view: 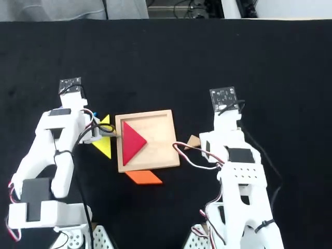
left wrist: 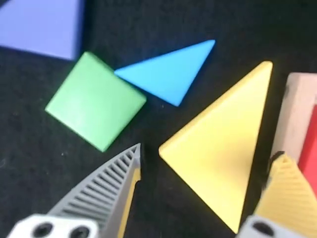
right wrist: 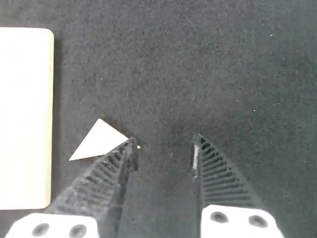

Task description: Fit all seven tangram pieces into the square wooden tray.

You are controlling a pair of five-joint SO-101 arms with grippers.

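Two white arms stand side by side on the black counter, each bent forward and down toward the square wooden tray lying between them. The left arm is folded at the elbow with its wrist turned inward, which puts the left end effector low over the counter just beside the tray's left edge. Its jaws are spread wide, one on each side of the large yellow triangle, which lies flat on the counter. A gap shows beside the grey finger; whether the other finger touches the piece I cannot tell.

The right arm extends along the tray's right side. The right end effector points down with its jaws parted over bare counter, holding nothing. A small pale-brown triangle lies just outside one fingertip, between it and the tray.

Inside the tray, a large red triangle lies against the left wall. An orange parallelogram lies just outside the near edge. Beyond the yellow triangle lie a green square, a blue triangle close against it, and a purple piece.
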